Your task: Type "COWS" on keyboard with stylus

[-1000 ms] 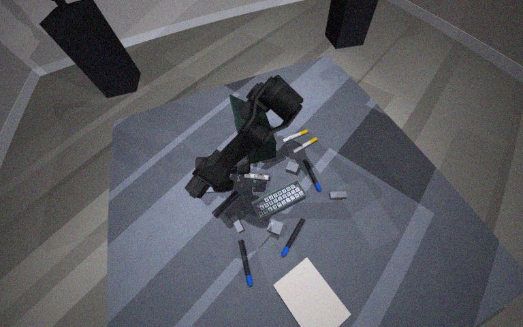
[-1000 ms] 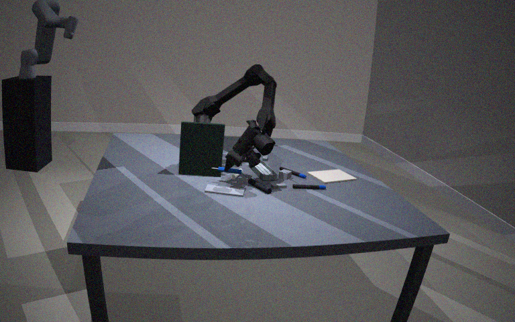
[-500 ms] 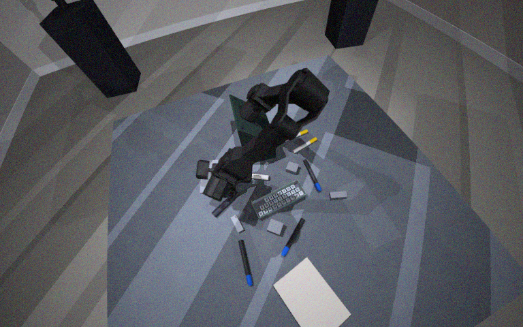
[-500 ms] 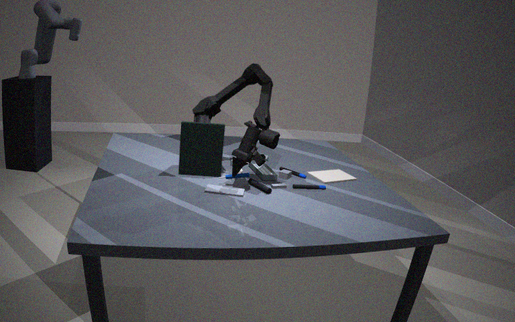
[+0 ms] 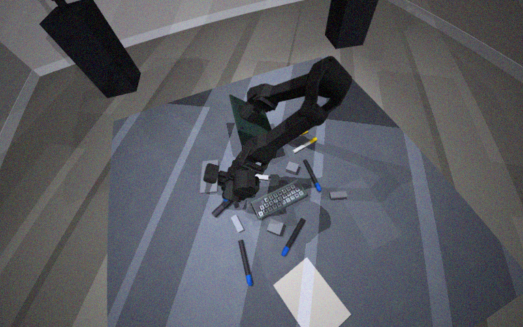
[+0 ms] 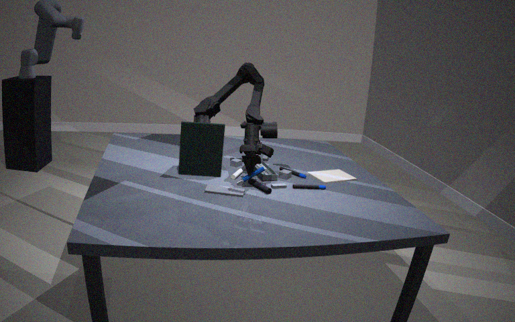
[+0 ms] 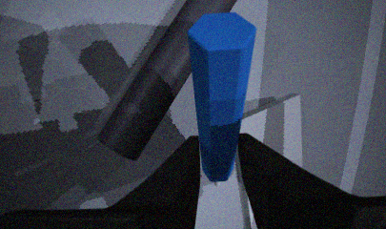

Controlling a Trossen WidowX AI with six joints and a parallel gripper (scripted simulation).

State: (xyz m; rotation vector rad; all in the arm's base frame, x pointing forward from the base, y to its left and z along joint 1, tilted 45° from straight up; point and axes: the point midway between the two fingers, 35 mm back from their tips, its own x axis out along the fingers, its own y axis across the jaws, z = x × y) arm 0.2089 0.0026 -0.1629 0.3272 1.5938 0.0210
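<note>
The blue stylus is held tilted above the desk, its thin pale tip pointing down to the left in the exterior view. My gripper is shut on it; in the wrist view its blue body stands up between the two fingers. In the top view the arm hides the fingertips and most of the stylus. The keyboard lies on the desk to the right of the gripper, its rows of pale keys facing up. The key letters are too small to read.
A black pen lies just below the gripper. A grey plate lies beside it. A dark green panel stands near the arm. Small blocks and blue-capped pens surround the keyboard.
</note>
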